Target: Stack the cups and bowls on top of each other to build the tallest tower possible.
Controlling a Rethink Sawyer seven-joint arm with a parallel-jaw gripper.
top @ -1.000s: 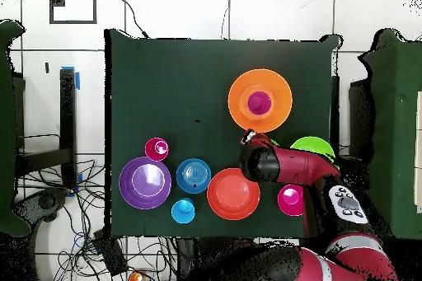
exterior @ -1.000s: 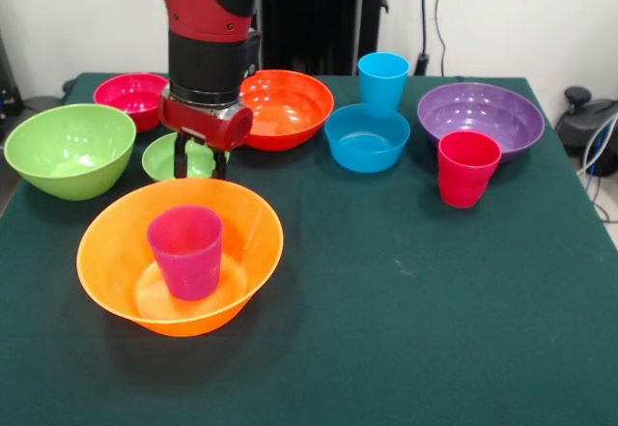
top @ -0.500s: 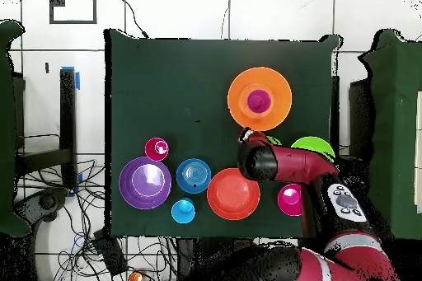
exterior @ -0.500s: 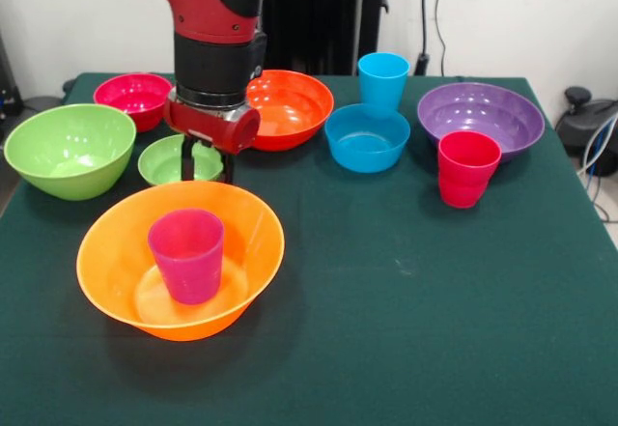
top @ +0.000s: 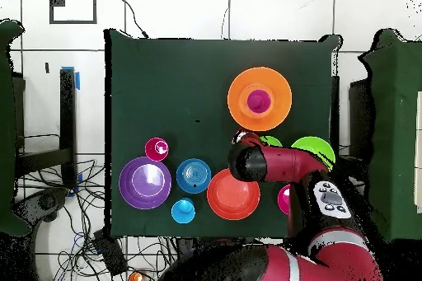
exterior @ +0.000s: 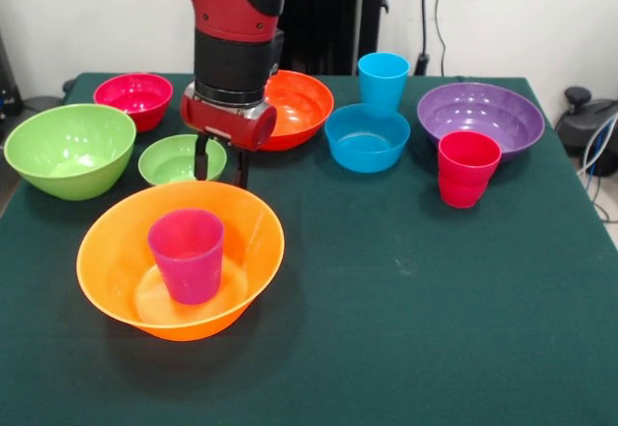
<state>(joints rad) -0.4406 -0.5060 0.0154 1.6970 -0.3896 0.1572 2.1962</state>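
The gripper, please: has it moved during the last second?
Yes. The gripper has shifted rightward in the front view, off the small lime green bowl toward the red-orange bowl.

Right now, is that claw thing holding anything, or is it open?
Gripper: open, holding nothing; it hangs just behind the large orange bowl.

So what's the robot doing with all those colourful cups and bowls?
It is building a tower. So far a purple-pink cup stands inside the big orange bowl at the front of the green table. The gripper holds nothing right now; it hangs just behind that bowl, next to the small green bowl. The other bowls and the blue cup and red cup sit apart on the table, not yet stacked.
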